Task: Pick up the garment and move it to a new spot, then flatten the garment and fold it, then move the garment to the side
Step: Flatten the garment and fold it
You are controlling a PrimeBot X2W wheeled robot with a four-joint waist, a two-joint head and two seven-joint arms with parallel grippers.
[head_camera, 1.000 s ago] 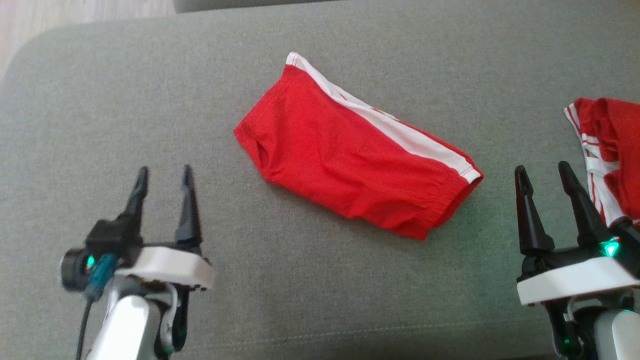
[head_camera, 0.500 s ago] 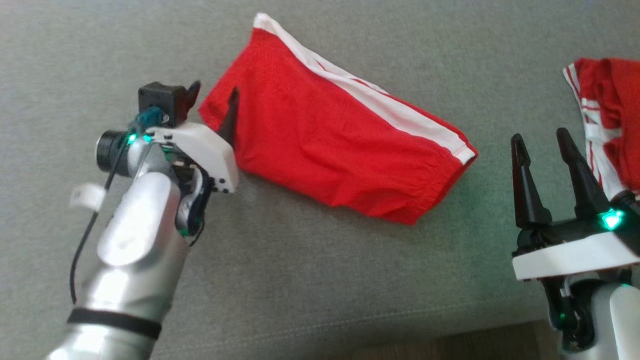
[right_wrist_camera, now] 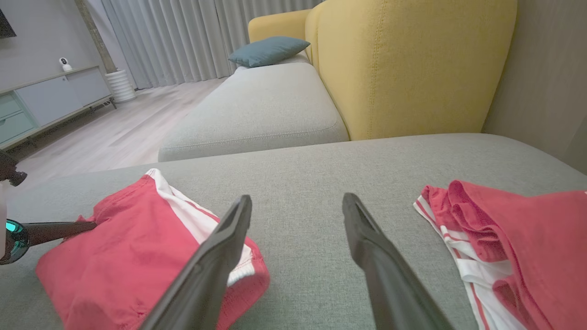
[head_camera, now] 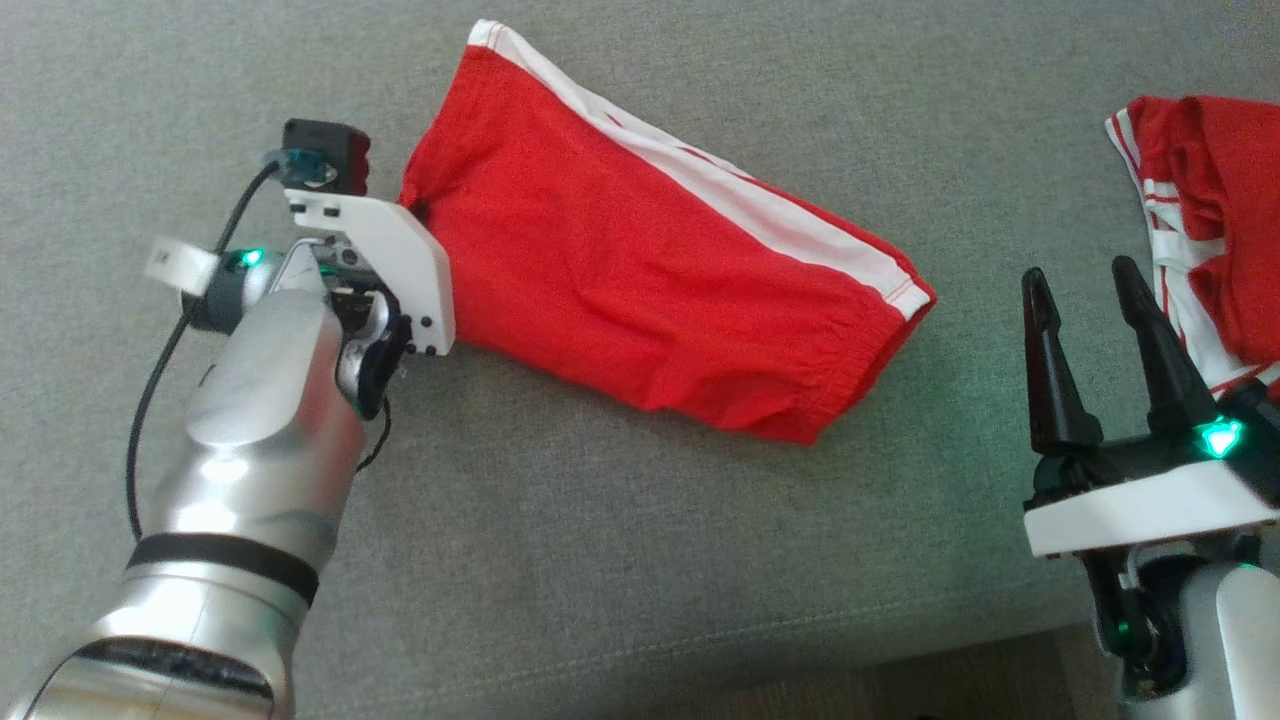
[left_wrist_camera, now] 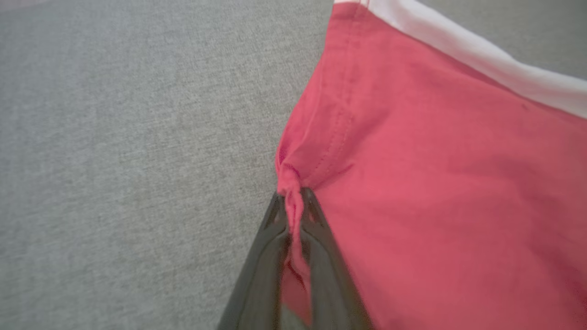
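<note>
The garment (head_camera: 640, 250) is a pair of red shorts with a white side stripe, lying folded and slanted on the grey sofa cushion (head_camera: 600, 560). My left gripper (head_camera: 415, 210) is at its left corner. The left wrist view shows my left gripper (left_wrist_camera: 293, 201) shut on a bunched pinch of the red garment (left_wrist_camera: 435, 183) at that corner. My right gripper (head_camera: 1080, 275) stands open at the lower right, apart from the garment's right end. In the right wrist view my right gripper (right_wrist_camera: 296, 204) has nothing between its fingers, and the garment (right_wrist_camera: 128, 256) lies to its left.
A second red and white garment (head_camera: 1220, 260) lies crumpled at the cushion's right side, close beside my right gripper; the right wrist view has this second garment (right_wrist_camera: 518, 238) too. A yellow sofa back (right_wrist_camera: 412, 64) and another grey seat (right_wrist_camera: 257, 110) rise beyond. The cushion's front edge (head_camera: 900, 650) runs along the bottom.
My left arm has reached up to the garment's left corner and its fingers have shut on the fabric. The head camera has shifted. The right gripper has stayed where it was.
</note>
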